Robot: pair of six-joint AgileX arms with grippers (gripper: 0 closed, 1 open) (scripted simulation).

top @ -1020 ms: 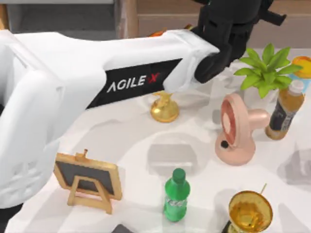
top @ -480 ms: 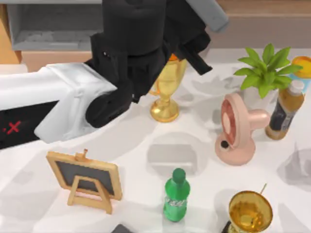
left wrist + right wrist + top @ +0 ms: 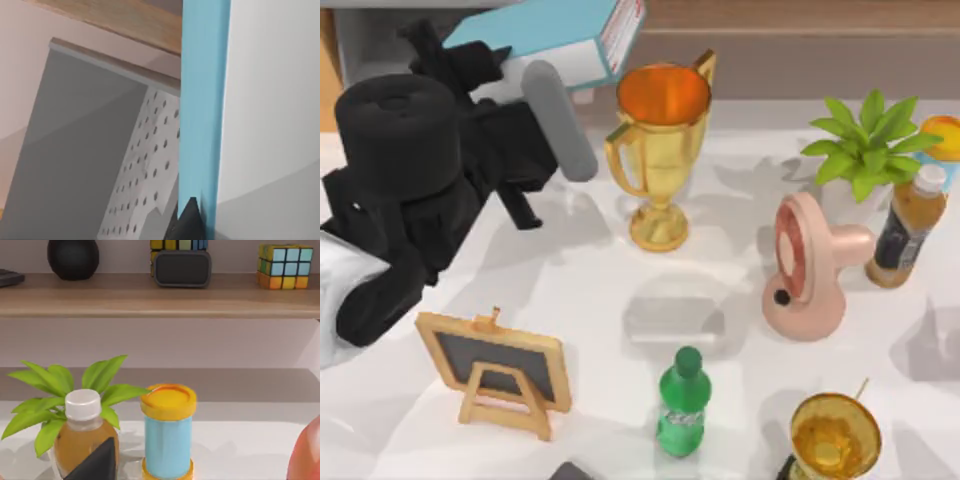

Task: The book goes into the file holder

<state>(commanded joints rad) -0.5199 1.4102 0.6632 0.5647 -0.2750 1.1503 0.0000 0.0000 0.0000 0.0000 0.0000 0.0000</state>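
Left gripper [image 3: 525, 75] at about eleven o'clock over the desk [image 3: 600, 290], jaws clamped on the book [image 3: 560, 35], held aloft with long axis running from ten toward two o'clock, white printed edge facing the trophy cup [image 3: 660, 150]. File holder [image 3: 95, 150] directly ahead of the held book in the left wrist view, grey cavity open just beside the blue cover. Right gripper [image 3: 95, 465] parked near the bottle by the plant, jaw state impossible to tell.

Gold trophy [image 3: 660, 150] stands upright mid-table, pink fan [image 3: 808, 268] to its right. Plant [image 3: 865, 140], tea bottle [image 3: 905, 225] and blue jar [image 3: 168, 432] at right edge. Green bottle [image 3: 682, 402], easel chalkboard [image 3: 500, 370] and second gold cup [image 3: 835, 437] along near edge.
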